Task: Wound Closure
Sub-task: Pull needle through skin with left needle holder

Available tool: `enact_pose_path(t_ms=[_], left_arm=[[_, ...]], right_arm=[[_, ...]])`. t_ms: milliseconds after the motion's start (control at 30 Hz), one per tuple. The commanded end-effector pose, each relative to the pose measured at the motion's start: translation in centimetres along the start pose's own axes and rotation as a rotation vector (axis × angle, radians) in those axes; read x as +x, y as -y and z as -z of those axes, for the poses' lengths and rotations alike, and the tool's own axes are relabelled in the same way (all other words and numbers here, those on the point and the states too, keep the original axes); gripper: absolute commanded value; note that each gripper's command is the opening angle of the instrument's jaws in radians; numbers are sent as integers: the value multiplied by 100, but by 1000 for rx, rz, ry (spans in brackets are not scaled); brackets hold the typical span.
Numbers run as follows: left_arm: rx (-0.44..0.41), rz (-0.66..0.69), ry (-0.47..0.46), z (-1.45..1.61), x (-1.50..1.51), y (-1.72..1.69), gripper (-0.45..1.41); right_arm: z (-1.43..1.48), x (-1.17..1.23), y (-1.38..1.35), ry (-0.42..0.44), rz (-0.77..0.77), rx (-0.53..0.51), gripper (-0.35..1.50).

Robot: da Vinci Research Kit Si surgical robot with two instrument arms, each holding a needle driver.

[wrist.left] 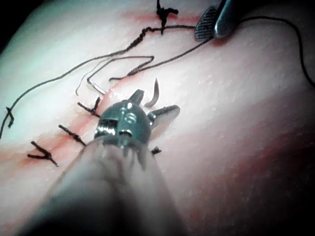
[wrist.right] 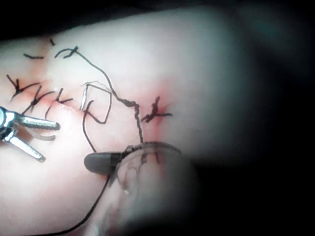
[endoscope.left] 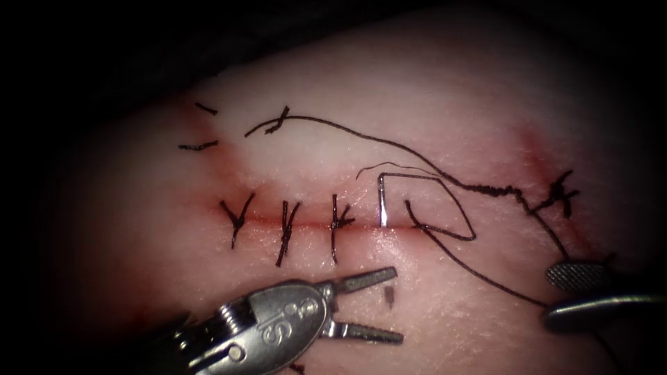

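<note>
needle (endoscope.left: pixel 382 201) in tissue (endoscope.left: pixel 451 97); left hand (endoscope.left: pixel 382 305) open, empty.

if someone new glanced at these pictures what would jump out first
The row of dark stitches crossing the cut in the tissue draws the eye first, with the needle standing in the cut just to their right. Below them, the left tool hovers with open jaws holding nothing. At the right edge, the right tool grips the long thread that loops over the tissue.
</note>
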Motion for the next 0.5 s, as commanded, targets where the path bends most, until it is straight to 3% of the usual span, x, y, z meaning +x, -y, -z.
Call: enact_pose_path(t_ms=[33,100,200,500], left_arm=[[-10,-4,-10,-7,4,9,14],[-31,22,-21,-11,4,12,2],[-73,117,-32,-12,1,17,-45],[-216,483,-41,1,0,21,-45]], right_arm=[[-14,8,2,-4,2,3,52],[-16,8,4,-6,8,2,46],[-14,8,6,-11,23,4,27],[6,32,33,-86,97,15,17]])
